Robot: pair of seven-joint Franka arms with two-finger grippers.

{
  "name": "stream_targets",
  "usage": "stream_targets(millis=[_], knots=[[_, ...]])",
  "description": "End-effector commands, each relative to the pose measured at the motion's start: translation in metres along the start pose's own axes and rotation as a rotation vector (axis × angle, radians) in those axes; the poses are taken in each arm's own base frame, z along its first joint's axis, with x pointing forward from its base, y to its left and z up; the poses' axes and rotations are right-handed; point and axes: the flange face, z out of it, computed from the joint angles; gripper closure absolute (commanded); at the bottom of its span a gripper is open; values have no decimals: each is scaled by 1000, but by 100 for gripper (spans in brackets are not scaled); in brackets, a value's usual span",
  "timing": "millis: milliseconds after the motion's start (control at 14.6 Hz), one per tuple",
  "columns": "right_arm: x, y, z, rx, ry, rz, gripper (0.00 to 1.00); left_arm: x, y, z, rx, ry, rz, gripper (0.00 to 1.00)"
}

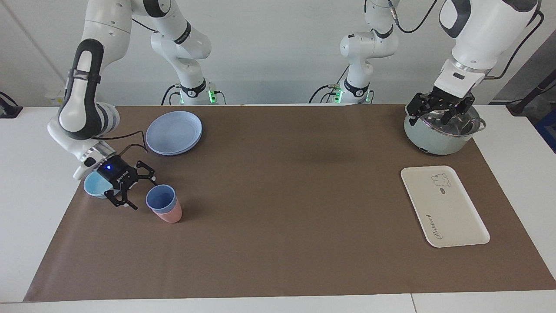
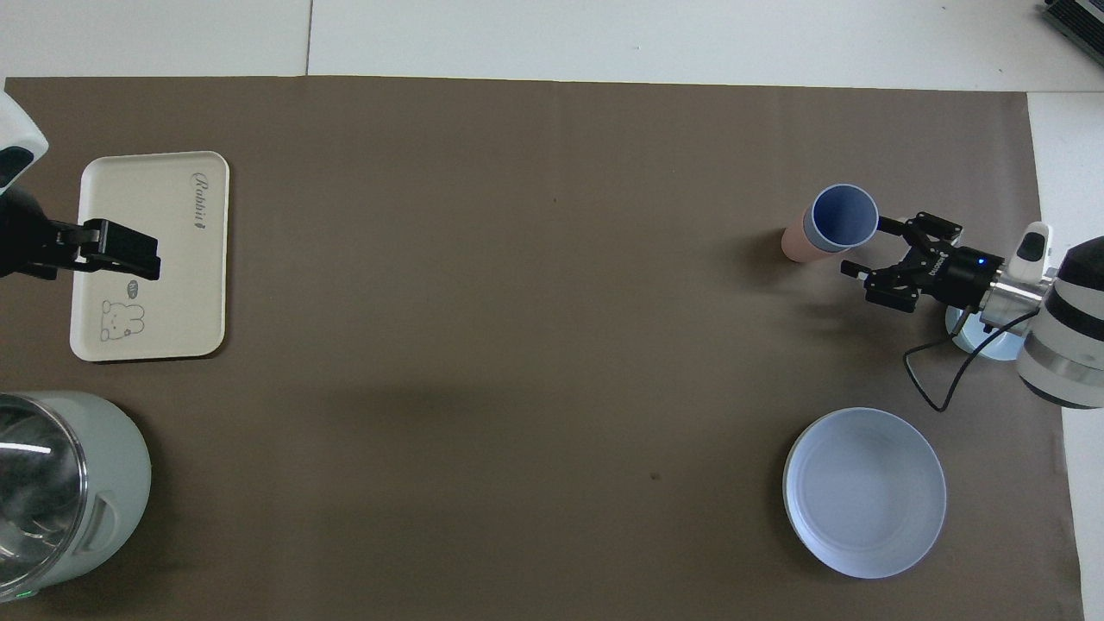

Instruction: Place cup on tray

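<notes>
Looking across the table toward the robots, you see the right gripper [image 1: 138, 191] low over the brown mat [image 1: 278, 243] at the right arm's end, its fingers spread apart and holding nothing. It sits just beside the cup [image 1: 161, 198], between that cup and the light-blue bowl [image 1: 96, 184], and the arm's wrist covers part of the bowl. The blue cup stands upright, nested in a pink cup [image 1: 170, 214] whose lower part shows beneath it. You cannot tell whether a fingertip touches the cup's rim. A round blue plate [image 1: 173, 132] lies nearer to the robots than the cups. At the left arm's end, the cream tray [image 1: 456, 217] lies flat with nothing on it, well apart from the cup. The left gripper [image 1: 438, 114] hangs over the pot [image 1: 438, 139], open and empty; that arm waits.

Turning to the view from above, you find the cup [image 2: 843, 216] still nested in the pink cup [image 2: 795, 244], its open mouth facing up. The right gripper [image 2: 871, 250] reaches in from the right arm's end with its fingers wide, one fingertip [image 2: 887, 223] right at the cup's rim and the other nearer to the robots, clear of it. The bowl [image 2: 970, 341] peeks out from under the wrist, and the plate [image 2: 864, 492] lies nearer to the robots. At the left arm's end of the mat [image 2: 517, 345], the tray [image 2: 198, 328] shows its bear drawing and script, with the left gripper [image 2: 121, 250] above it in this view, open. The pot [image 2: 112, 457] stands nearer to the robots than the tray.
</notes>
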Motion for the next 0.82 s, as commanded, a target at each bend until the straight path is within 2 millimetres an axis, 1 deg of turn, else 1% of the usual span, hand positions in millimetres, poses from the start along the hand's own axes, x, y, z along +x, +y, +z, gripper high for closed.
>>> stream_targets(millis=[0,68,274,752], knots=[[9,2,6,2,34,-15,0,-11,-3,-1,3,-4,4,0],[8,2,8,2,34,-13,0,-11,-3,-1,3,-4,4,0],[21,-9,29,0,73,0,0,-11,-3,-1,3,-4,4,0],[18,-12,32,-8,62,-43,0,-11,-3,-1,3,-4,4,0]])
